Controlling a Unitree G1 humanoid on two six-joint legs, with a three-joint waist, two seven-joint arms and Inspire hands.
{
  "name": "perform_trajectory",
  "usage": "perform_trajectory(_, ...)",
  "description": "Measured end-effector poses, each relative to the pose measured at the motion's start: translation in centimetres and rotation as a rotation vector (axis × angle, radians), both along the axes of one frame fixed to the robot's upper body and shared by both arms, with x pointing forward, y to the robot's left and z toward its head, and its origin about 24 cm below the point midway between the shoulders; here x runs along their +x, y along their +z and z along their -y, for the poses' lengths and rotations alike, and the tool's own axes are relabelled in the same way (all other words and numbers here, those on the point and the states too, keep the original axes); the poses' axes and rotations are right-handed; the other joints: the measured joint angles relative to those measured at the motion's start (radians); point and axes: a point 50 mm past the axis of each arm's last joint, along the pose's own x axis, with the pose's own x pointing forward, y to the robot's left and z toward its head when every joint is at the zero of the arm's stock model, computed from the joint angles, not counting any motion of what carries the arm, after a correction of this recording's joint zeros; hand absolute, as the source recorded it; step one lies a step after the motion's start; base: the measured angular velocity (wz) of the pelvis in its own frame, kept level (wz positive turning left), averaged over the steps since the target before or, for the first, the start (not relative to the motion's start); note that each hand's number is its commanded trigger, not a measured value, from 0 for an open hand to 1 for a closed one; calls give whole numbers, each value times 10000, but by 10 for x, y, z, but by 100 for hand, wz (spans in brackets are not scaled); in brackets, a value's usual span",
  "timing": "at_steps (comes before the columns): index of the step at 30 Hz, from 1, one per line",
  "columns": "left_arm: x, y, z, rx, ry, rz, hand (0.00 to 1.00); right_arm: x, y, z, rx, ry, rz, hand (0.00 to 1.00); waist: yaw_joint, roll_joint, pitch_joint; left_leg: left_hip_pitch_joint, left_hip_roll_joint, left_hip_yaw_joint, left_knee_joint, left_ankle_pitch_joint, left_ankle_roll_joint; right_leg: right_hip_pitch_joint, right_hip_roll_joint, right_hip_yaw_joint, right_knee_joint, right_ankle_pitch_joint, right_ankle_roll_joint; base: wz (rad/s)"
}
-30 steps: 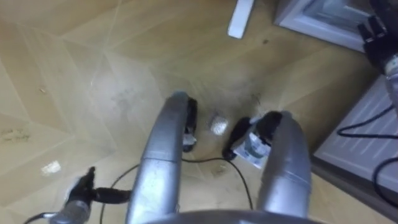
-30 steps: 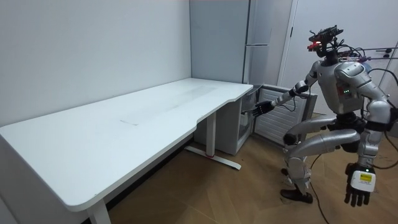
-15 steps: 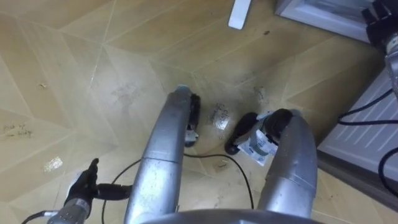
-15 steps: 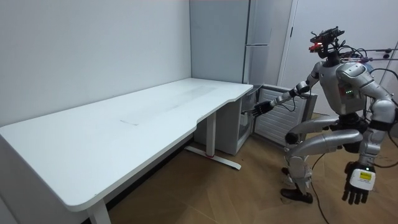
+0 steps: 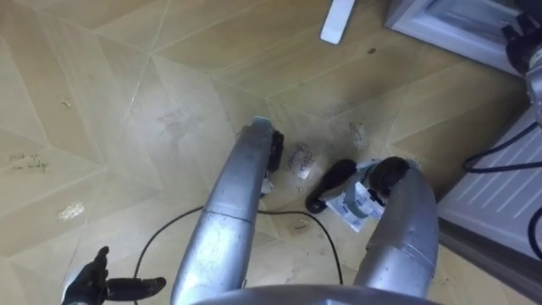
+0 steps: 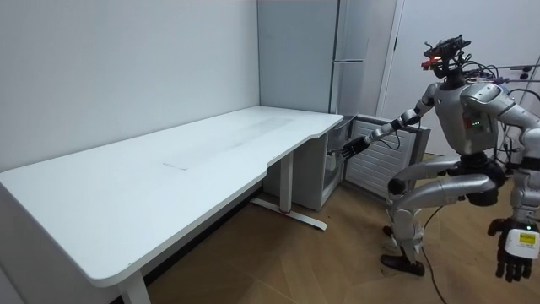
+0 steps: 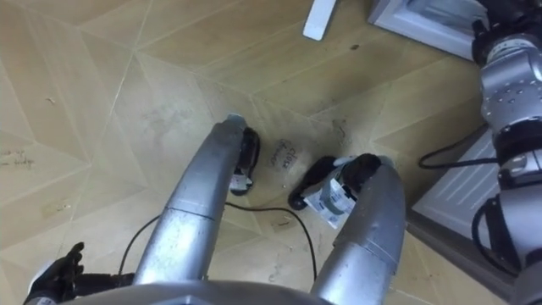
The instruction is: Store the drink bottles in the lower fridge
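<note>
Fridge [image 6: 299,84] open in room view; left robot hand [image 5: 89,286] spread, right robot hand [image 6: 344,153] unclear.

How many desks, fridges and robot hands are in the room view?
desk: 1
fridge: 1
robot hands: 2 (left robot hand, right robot hand)
Total: 4

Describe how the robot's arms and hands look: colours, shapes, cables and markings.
Both arms are built of silver-grey, rounded segments with darker bands at the joints. The right arm has black cables looping off it. The left hand is black, with a white tag on its back. The right hand is black as well.
</note>
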Motion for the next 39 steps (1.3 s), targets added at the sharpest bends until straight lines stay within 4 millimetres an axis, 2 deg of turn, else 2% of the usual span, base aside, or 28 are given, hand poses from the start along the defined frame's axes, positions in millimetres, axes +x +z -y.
perform_trajectory(5,-7,1,-8,216,83,-339,0,-2,0,4,-343,-184,-275,0,276,66,22,22,-4,-145,-4,19,-99,141,-98,-244,-17,-90,-71,0)
perform_trajectory(6,-7,2,-12,298,21,-366,0,-3,-1,5,-482,-135,-403,0,299,64,23,21,4,-193,-15,26,-116,169,-84,-292,-16,-154,-35,8)
perform_trajectory(10,-6,5,-16,394,-54,-365,0,-5,-7,2,-936,273,-752,0,343,63,22,253,69,-211,-186,72,-201,362,68,-270,-134,-182,-44,5)
perform_trajectory(13,-5,5,-16,392,-151,-368,0,-12,-19,2,-1102,1016,-763,0,349,72,19,684,60,-395,-541,162,-365,855,258,-414,-508,-182,-42,10)
perform_trajectory(17,-6,3,-15,150,-259,-539,0,-31,-45,2,-1368,2423,-911,0,381,73,12,1811,362,-455,-1254,209,-446,2047,740,-515,-1294,-175,-28,15)
perform_trajectory(19,-4,2,-18,110,-138,-597,0,-45,-60,5,-1294,2737,-1226,0,384,133,-16,2317,569,-483,-1588,216,-459,2640,1106,-521,-1735,-138,35,29)
perform_trajectory(20,-2,1,-20,199,-80,-656,0,-56,-71,7,-1209,2906,-1518,0,378,181,-41,2644,755,-476,-1809,229,-482,3042,1362,-520,-2066,-41,107,28)
perform_trajectory(21,1,0,-22,275,-62,-703,0,-69,-82,10,-1005,2952,-1731,0,364,261,-63,3001,920,-460,-1984,265,-541,3482,1618,-519,-2393,198,47,28)
perform_trajectory(22,1,-1,-23,307,-64,-773,0,-76,-88,12,-867,2891,-1838,0,346,311,-94,3172,997,-452,-2069,278,-556,3689,1740,-515,-2553,308,-27,24)
perform_trajectory(23,3,-2,-23,337,35,-793,0,-89,-100,13,-530,2740,-2011,0,303,369,-143,3562,1186,-370,-2242,282,-555,4088,2009,-450,-2891,483,-190,11)
perform_trajectory(24,4,-4,-22,325,144,-817,0,-101,-112,10,-56,2527,-2074,0,273,424,-174,3965,1313,-224,-2479,302,-526,4454,2290,-338,-3251,628,-210,0)
perform_trajectory(25,5,-6,-21,298,202,-836,0,-107,-117,9,185,2429,-2040,0,249,443,-196,4150,1355,-189,-2617,325,-498,4629,2369,-301,-3423,659,-171,-18)
perform_trajectory(27,5,-10,-16,200,542,-696,0,-126,-133,7,910,1997,-1925,0,-45,529,-269,4979,1351,-83,-3212,460,-422,5381,2537,-239,-4099,883,-87,-19)
perform_trajectory(28,5,-10,-15,196,660,-607,0,-131,-137,7,1049,1857,-1960,0,-144,528,-276,5200,1326,-43,-3413,478,-395,5578,2543,-222,-4287,917,-35,-6)
perform_trajectory(30,9,-12,-11,291,1048,-192,0,-147,-146,7,1623,1115,-1790,0,-597,471,-319,6105,1266,251,-4157,491,-333,6278,2551,-62,-4919,1015,125,-15)
perform_trajectory(31,9,-12,-9,304,1198,-79,0,-149,-147,7,1767,888,-1663,0,-666,445,-337,6345,1268,370,-4360,483,-319,6428,2561,31,-5065,1040,170,-36)
perform_trajectory(33,8,-16,-3,407,1414,139,0,-156,-146,13,1866,361,-1448,0,-1082,428,-395,7420,1271,703,-5181,492,-278,7251,2688,292,-5825,1192,351,-37)
perform_trajectory(35,7,-18,1,490,1397,208,0,-159,-143,19,1678,117,-1257,0,-1410,408,-434,8141,1236,820,-5725,506,-260,7884,2741,350,-6337,1261,451,-21)
perform_trajectory(37,9,-18,4,591,1096,273,0,-163,-140,25,1241,-58,-1199,0,-1544,397,-478,8798,1262,836,-6190,531,-271,8527,2918,412,-6959,1407,540,-22)
perform_trajectory(39,3,-20,5,641,1294,196,0,-164,-135,27,382,334,-1483,0,-1666,281,-563,9869,1244,1019,-7034,648,-286,9373,3134,654,-7809,1644,678,-34)
